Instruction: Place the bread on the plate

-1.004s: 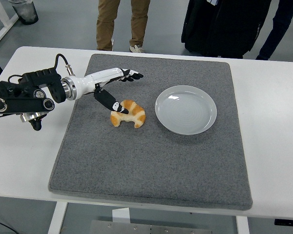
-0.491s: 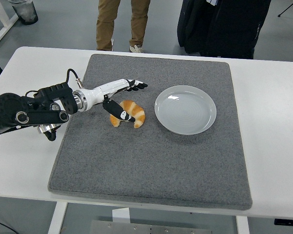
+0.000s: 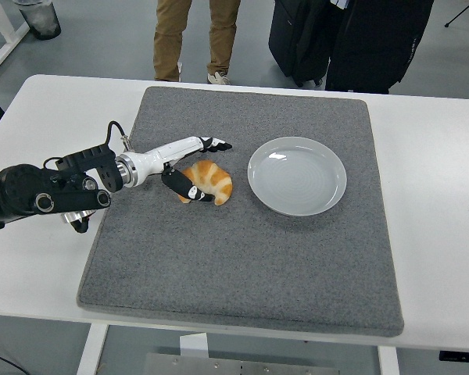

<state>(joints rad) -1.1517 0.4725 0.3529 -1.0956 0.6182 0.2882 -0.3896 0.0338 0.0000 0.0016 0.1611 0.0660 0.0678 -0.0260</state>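
Bread [image 3: 210,181] lying on mat, likely light, soft, crushable; left robot hand [image 3: 194,166] straddling it, fingers spread, not yet gripping.

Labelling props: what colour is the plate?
Pale grey-white, plain and glossy plate, clearest in the head view.

No readable text, label, brand, number or sign shows anywhere in the head view; nothing around the robot's hand carries legible print.
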